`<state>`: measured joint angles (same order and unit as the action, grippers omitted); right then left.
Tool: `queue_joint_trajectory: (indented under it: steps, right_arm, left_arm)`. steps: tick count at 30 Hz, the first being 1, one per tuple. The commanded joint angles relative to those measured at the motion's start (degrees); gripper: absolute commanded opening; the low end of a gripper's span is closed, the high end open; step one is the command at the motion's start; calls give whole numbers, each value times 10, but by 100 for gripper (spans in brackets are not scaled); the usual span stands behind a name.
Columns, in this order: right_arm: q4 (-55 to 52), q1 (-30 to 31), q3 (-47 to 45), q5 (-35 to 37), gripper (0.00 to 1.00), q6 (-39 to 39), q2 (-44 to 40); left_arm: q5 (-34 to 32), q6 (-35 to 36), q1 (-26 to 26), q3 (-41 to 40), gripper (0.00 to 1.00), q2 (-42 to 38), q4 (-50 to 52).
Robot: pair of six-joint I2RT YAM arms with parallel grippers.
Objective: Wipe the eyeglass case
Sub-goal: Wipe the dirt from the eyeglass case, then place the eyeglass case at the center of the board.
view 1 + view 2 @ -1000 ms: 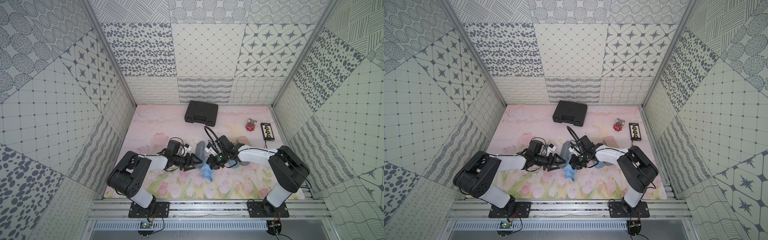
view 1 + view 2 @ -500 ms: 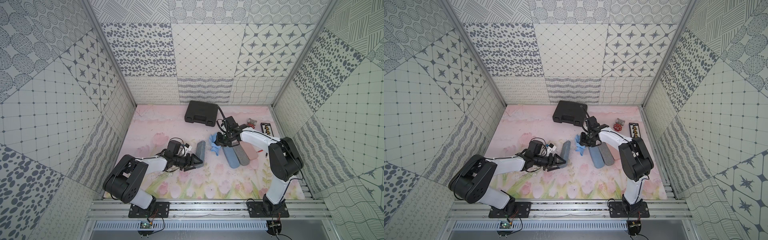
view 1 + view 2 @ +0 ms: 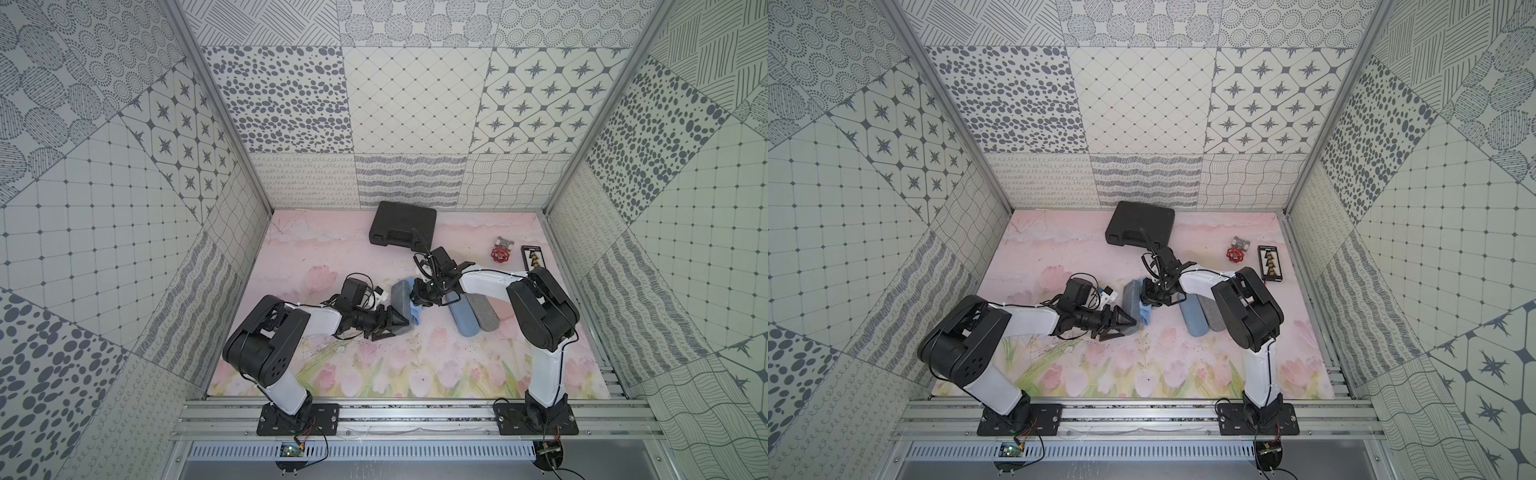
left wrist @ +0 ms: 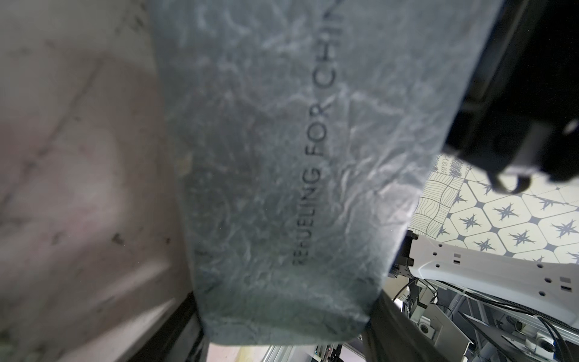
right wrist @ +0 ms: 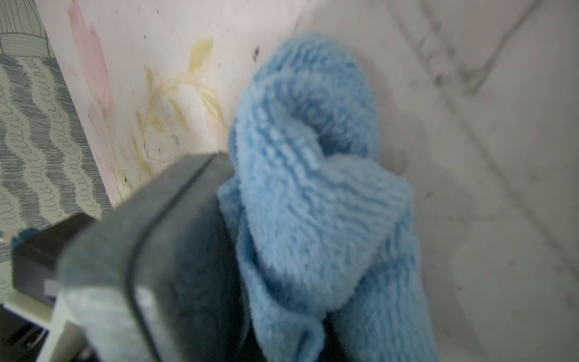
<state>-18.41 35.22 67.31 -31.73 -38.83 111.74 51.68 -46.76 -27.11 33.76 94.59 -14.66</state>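
A grey eyeglass case stands on its long edge mid-table. My left gripper is shut on its near end. In the left wrist view the case fills the frame, with a black finger on each side of it at my left gripper. My right gripper is shut on a blue cloth. The cloth hangs bunched against the right side of the case, below my right gripper.
A blue case and a grey case lie side by side under the right arm. A black hard box sits at the back. A red valve wheel and a black connector strip lie back right.
Half a second ago my right gripper held the cloth a little to the right of the case. It is now back against the case's right side. The left arm has stayed put.
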Motion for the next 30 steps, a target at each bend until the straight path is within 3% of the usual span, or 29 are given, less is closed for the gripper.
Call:
queue_joint_trajectory:
  steps: [1, 5, 8, 13, 17, 22, 26, 30]
  right_arm:
    - [37, 53, -46, -102, 0, -12, -40]
    - [48, 107, -71, -160, 0, -20, -63]
    - [27, 109, -85, -171, 0, -8, -114]
    - [-55, 21, -86, -175, 0, 28, -195]
    - [-178, -68, -53, -97, 0, 79, -224]
    - [-245, -175, -33, 42, 0, 71, -264]
    - [-226, -231, -34, 63, 0, 41, -294]
    - [-197, -247, -35, 70, 0, 31, -305]
  left_arm:
    - [8, 16, 15, 19, 0, 4, -47]
    - [-20, 5, 24, 25, 0, -8, -46]
    - [-57, 19, 27, 28, 0, -30, -9]
    - [-133, 57, 26, 34, 0, -82, 94]
    - [-186, 54, 15, 39, 0, -118, 144]
    - [-301, 20, -70, 87, 0, -122, 231]
    - [-425, -65, -154, 137, 0, -95, 334]
    - [-485, -148, -229, 154, 0, -72, 322]
